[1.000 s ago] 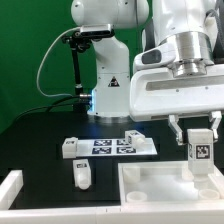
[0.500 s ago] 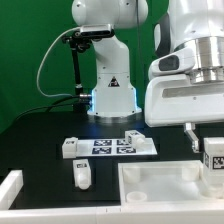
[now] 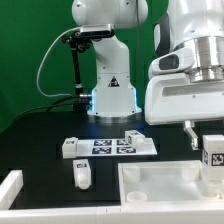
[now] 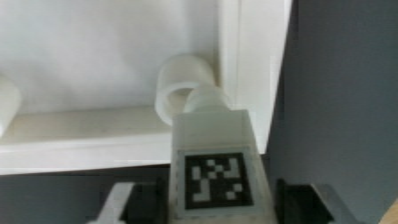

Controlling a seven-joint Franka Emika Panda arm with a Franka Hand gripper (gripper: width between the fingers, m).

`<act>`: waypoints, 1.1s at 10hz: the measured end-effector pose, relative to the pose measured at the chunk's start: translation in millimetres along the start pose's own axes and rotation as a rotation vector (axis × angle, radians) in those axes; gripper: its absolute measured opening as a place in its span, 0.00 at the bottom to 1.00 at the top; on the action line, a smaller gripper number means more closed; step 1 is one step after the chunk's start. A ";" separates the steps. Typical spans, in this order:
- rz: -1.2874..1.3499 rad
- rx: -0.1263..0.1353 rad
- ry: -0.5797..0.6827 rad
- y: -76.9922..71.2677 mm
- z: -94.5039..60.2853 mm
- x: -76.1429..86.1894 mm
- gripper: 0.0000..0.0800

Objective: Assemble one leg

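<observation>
Of the leg (image 3: 213, 158): looks light, rigid and smooth-faced, so likely to twist under a loose pinch; best taken across two flat opposite sides. Hangs off the table at four o'clock of the exterior view, clamped between the fingers of the gripper (image 3: 211, 149), tagged face outward. Sits over the tray-like part (image 3: 155, 166), near its three o'clock rim. Stands well apart from the marker board (image 3: 115, 146).

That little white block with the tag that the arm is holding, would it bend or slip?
Probably stiff: the leg shows straight edges in the end effector. Its smooth faces might slip. Likely light, being small.
</observation>
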State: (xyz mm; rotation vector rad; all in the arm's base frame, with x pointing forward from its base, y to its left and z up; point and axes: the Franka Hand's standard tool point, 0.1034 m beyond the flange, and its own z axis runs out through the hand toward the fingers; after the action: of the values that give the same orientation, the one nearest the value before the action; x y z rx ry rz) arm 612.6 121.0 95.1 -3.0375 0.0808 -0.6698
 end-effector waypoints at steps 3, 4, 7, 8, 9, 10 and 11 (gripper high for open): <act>-0.004 -0.009 0.018 11.4 1.5 3.5 0.36; -0.007 -0.009 0.023 10.2 3.2 3.3 0.36; -0.013 -0.006 0.025 2.3 7.5 1.5 0.36; -0.017 -0.005 0.023 0.4 8.6 -0.3 0.36; -0.026 -0.005 0.040 0.5 7.6 0.5 0.36; -0.036 -0.007 0.068 1.4 6.1 -1.9 0.36; -0.036 -0.008 0.060 1.6 6.9 -3.1 0.36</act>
State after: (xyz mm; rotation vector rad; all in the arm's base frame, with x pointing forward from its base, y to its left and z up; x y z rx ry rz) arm 612.6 119.7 87.5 -3.0329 0.0305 -0.7651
